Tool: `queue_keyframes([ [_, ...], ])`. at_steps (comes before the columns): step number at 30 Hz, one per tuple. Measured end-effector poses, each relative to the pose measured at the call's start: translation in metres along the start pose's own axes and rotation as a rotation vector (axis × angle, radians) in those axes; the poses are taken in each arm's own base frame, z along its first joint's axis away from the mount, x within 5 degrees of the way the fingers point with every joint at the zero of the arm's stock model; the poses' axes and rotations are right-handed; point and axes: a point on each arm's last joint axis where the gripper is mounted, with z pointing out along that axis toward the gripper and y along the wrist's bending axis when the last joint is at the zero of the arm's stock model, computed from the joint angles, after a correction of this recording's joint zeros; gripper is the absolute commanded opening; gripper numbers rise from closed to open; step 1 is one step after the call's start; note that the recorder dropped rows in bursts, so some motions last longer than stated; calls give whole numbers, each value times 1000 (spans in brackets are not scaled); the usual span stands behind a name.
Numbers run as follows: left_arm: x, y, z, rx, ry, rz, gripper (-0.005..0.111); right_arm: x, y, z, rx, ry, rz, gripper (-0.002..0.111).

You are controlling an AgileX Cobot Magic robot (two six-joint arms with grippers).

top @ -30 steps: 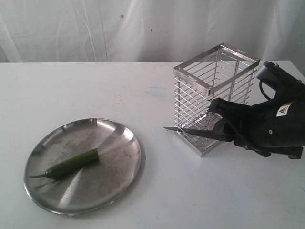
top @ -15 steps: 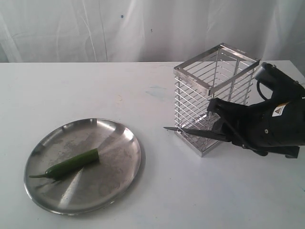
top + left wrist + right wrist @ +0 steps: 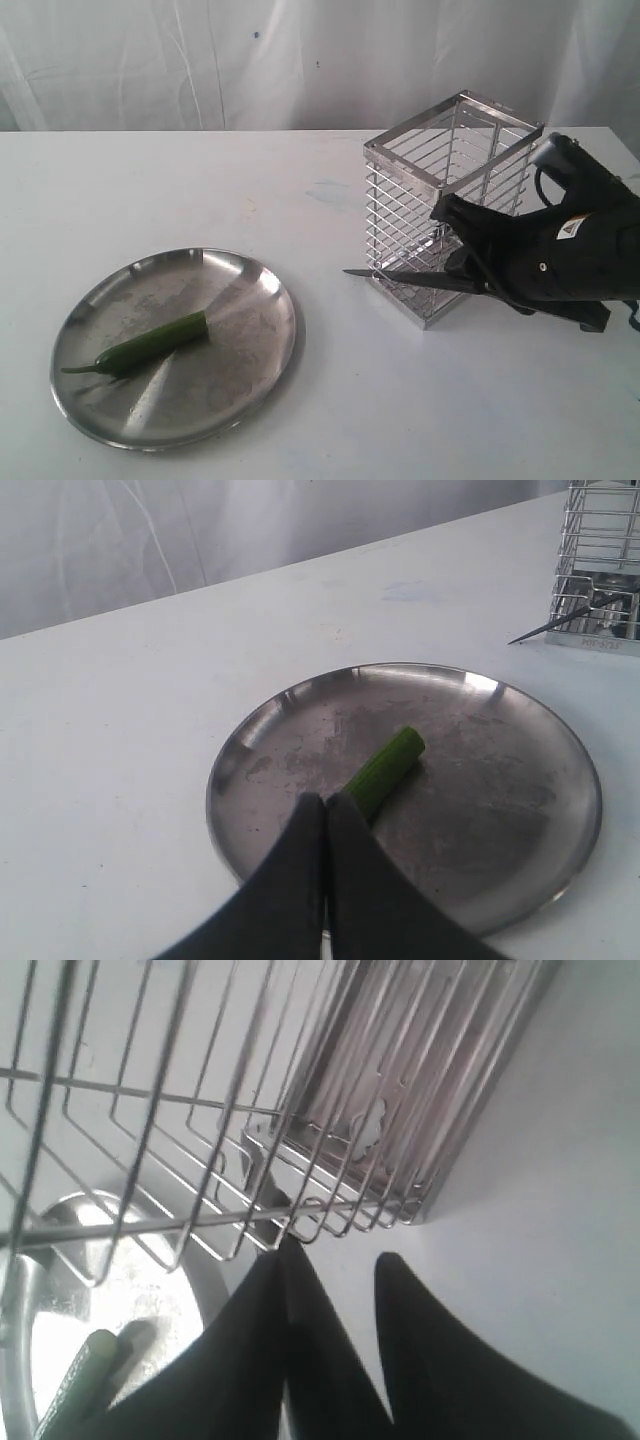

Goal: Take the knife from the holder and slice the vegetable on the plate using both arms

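Observation:
The green chili (image 3: 150, 345) (image 3: 385, 770) lies on the steel plate (image 3: 240, 290) (image 3: 500, 780) at the front left. The wire holder (image 3: 400, 160) (image 3: 600, 540) (image 3: 200, 1110) stands upright at the right. Through its wires the knife (image 3: 400, 276) (image 3: 550, 625) lies almost level, tip pointing toward the plate. Its handle end disappears into my right gripper (image 3: 452, 242) (image 3: 335, 1255), which is closing on it. My left gripper (image 3: 325, 802) is shut and empty, held up off to the side of the plate. It is outside the exterior view.
The white table (image 3: 330, 420) stretches between plate and holder, with a white curtain (image 3: 200, 60) behind it. The right arm's black body (image 3: 580, 260) sits beside the holder at the table's right edge.
The right gripper has tilted upward and edged slightly toward the holder. The knife tip has barely shifted. Plate and chili have not moved.

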Motion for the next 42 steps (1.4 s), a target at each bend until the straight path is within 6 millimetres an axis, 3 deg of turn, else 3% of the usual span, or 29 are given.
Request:
queue_keyframes([
  [2,0,0,0,0,0,0,0,-1,1,0,-6,-11,4,0],
  [16,0,0,0,0,0,0,0,-7,2,0,-16,-76,-241,0],
  [28,0,0,0,0,0,0,0,-16,12,-17,-31,-153,-545,0],
  [42,0,0,0,0,0,0,0,-17,14,-20,-14,-125,-599,0],
])
